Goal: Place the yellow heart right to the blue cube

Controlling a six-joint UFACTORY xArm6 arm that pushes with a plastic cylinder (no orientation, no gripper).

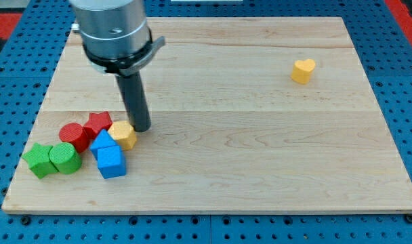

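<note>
The yellow heart (303,70) lies alone near the view's top right of the wooden board (260,149). The blue cube (112,162) sits at the view's lower left, in a cluster of blocks. My tip (141,129) rests on the board at the upper right edge of that cluster, touching or nearly touching a yellow hexagonal block (124,135). The tip is a little above and right of the blue cube and far left of the yellow heart.
In the cluster, a blue triangular block (102,141) lies just above the blue cube. A red star (97,123) and a red cylinder (73,135) are at its upper left. A green star (38,159) and a green cylinder (64,158) are at the far left.
</note>
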